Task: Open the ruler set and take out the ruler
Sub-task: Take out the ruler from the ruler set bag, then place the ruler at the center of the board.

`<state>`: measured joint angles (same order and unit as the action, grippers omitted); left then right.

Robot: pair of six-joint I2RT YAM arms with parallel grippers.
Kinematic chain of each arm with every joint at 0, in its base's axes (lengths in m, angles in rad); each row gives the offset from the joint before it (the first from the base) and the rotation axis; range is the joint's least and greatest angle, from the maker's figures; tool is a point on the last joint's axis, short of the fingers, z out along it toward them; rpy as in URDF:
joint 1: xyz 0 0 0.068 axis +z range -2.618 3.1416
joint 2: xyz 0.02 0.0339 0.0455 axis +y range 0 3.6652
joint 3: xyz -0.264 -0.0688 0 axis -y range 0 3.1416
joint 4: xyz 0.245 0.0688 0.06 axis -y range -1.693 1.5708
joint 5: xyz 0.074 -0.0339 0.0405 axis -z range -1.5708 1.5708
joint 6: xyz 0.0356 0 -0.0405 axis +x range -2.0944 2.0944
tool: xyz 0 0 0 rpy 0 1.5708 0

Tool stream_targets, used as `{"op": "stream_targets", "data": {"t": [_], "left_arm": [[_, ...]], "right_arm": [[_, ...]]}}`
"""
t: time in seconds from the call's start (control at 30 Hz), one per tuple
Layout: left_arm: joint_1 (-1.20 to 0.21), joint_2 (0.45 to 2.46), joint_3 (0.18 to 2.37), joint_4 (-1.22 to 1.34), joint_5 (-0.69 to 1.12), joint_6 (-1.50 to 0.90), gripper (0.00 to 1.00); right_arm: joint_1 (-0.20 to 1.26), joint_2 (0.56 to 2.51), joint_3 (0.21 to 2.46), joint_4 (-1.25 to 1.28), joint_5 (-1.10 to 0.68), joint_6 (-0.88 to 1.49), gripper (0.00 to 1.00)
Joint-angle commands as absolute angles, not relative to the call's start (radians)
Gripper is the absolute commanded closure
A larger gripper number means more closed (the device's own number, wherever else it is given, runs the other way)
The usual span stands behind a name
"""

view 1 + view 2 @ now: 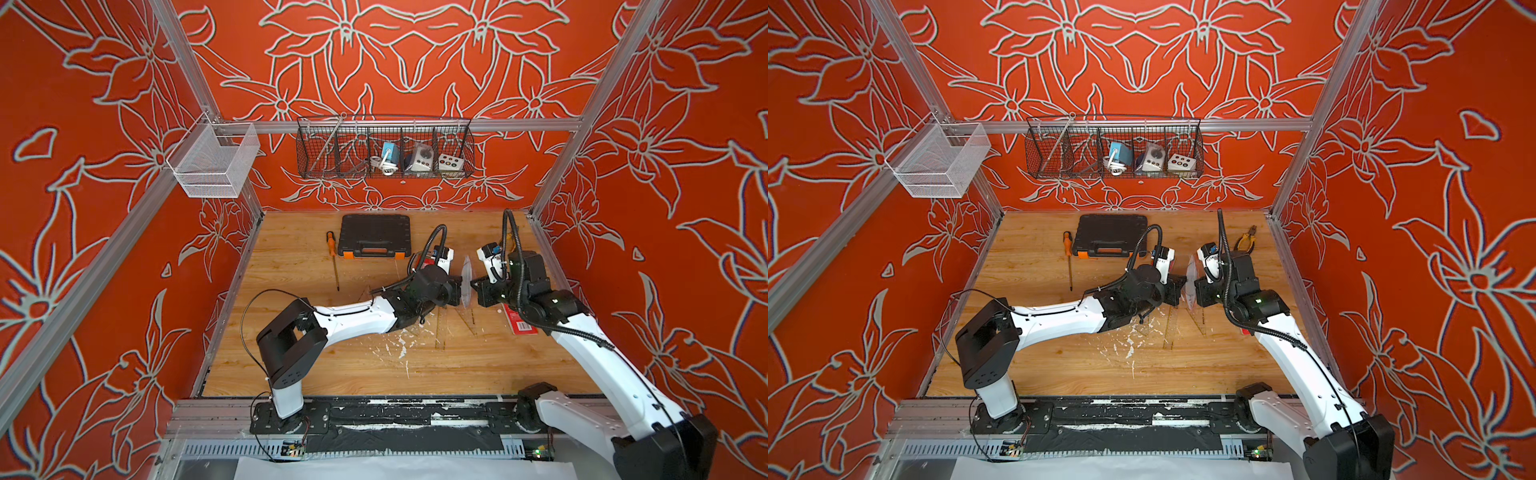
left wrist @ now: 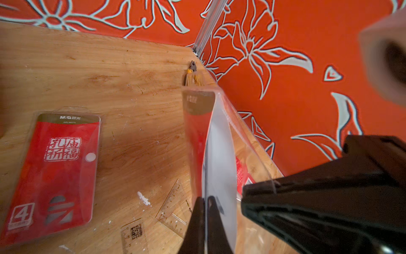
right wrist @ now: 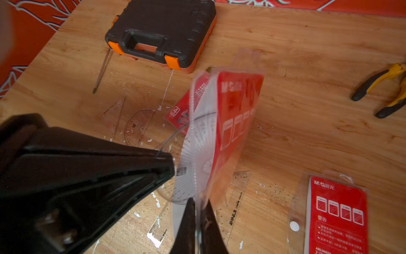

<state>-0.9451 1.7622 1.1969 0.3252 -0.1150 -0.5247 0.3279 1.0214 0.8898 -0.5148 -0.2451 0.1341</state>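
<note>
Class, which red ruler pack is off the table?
The pack pinched between the left end effector and right end effector; the other two packs lie flat.

Toolbox [image 1: 374,232], screwdriver [image 1: 333,262] just beside; pliers [image 1: 1246,243] apart

Table [image 1: 332,365]: wood-grain top, matt, scuffed with white flecks. Ruler set [image 3: 232,110], mid-frame in both top views: clear glossy plastic sleeve, red printed card inside. Loose protractor [image 3: 138,125]: clear plastic. Tool case [image 1: 374,235], above centre: black textured plastic, matt, smooth orange latches. Pliers [image 1: 1246,243], right of centre: yellow-and-black rubbery-looking grips. Left gripper [image 2: 203,204], right gripper [image 3: 198,204]: matt black plastic. Basket [image 1: 384,145], upper middle: dark metal wire. Frame rail [image 1: 519,124]: bare silver metal.
</note>
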Motion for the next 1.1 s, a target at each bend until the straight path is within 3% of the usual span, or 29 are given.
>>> {"op": "stream_targets", "data": {"t": [0.0,0.53,0.8,1.07], "left_arm": [[-0.936,1.706,1.178,0.351,-0.083,-0.538,0.98],[-0.844,1.543,1.037,0.442,0.157,-0.563,1.0],[-0.753,1.803,1.184,0.492,0.386,-0.639,1.0],[-0.681,2.162,1.521,0.45,0.546,-0.696,1.0]], "right_arm": [[0.334,1.04,0.889,-0.457,-0.175,0.156,1.0],[0.291,1.083,1.001,-0.535,0.023,0.154,1.0],[0.284,1.005,1.047,-0.614,0.043,0.141,1.0],[0.275,0.947,1.075,-0.708,0.109,0.098,1.0]]}}
